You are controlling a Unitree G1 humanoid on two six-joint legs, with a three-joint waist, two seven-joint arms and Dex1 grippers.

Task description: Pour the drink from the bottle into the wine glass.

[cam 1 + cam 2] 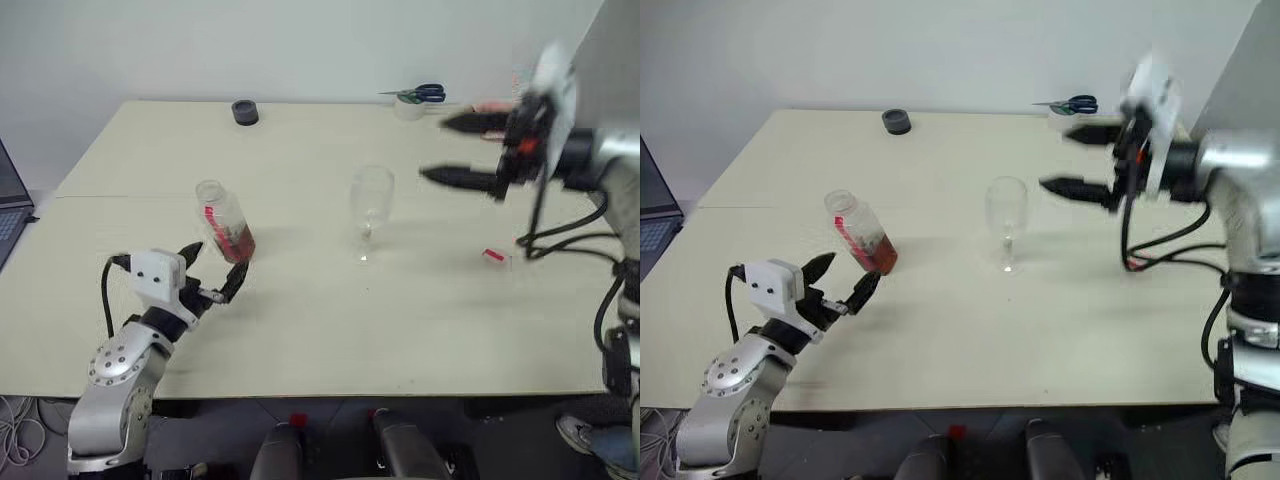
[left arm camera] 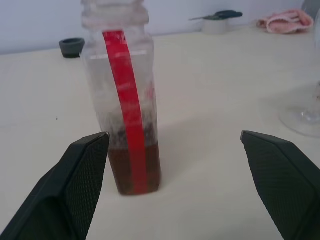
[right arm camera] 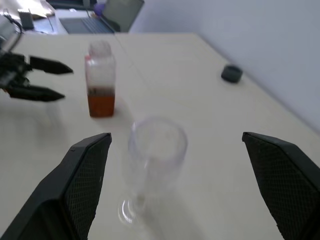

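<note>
Bottle [image 1: 224, 222] stands uncapped on the surface [image 1: 400, 320], a little brown drink [image 2: 134, 167] in the bottom; left gripper [image 1: 212, 270] sits just short of it w/ jaws wide apart, holding nothing. Wine glass [image 1: 370, 208] is upright and looks empty near mid-surface; right gripper [image 1: 455, 150] hangs above and beside it, jaws also fully spread, empty. Risks: bottle is light, so an off-centre close could tip it and spill; right arm coming down fast could knock the glass over.
</note>
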